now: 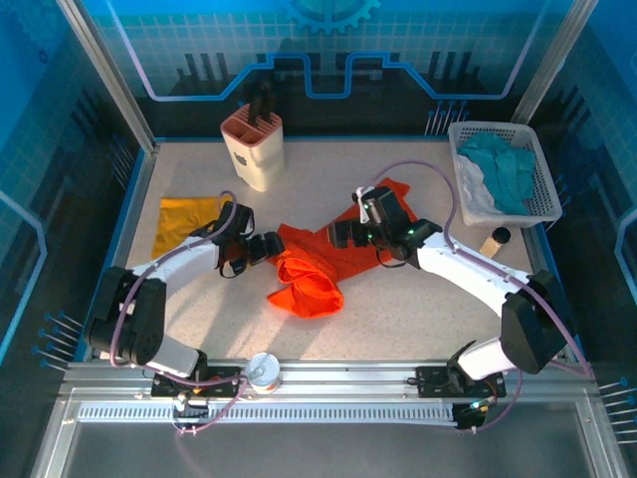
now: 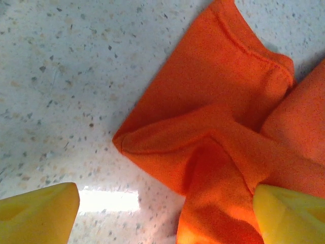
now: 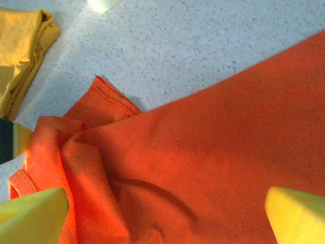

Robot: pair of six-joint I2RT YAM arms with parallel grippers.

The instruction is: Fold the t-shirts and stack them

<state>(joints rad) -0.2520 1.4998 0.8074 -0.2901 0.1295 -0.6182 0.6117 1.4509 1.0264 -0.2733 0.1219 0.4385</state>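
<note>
reference landmark: the orange-red t-shirt [image 1: 309, 274]. it lies crumpled and partly spread on the speckled table [image 1: 398, 319], between the two arms, with a bunched heap at its near end and a flatter part running to its far right.

left gripper [image 1: 271, 246]: positioned at the left edge of the orange-red t-shirt. the jaws are spread wide. in the left wrist view one yellow finger [image 2: 38, 213] is over bare table beside a folded corner of the shirt and the other is over the cloth. nothing is gripped.

right gripper [image 1: 338, 234]: positioned over the far middle part of the orange-red t-shirt. the jaws are spread wide, the yellow fingertips [image 3: 297, 213] standing far apart above the cloth. nothing is gripped.

mustard-yellow t-shirt [image 1: 186, 221]: folded flat, well to the left of the orange-red t-shirt, apart from it.

other items: a white holder with a salmon top [image 1: 253, 149] stands beyond the orange-red t-shirt. a white basket [image 1: 493, 126] stands to its far right and holds a teal cloth [image 1: 503, 164] and a white cloth [image 1: 473, 189].
</note>
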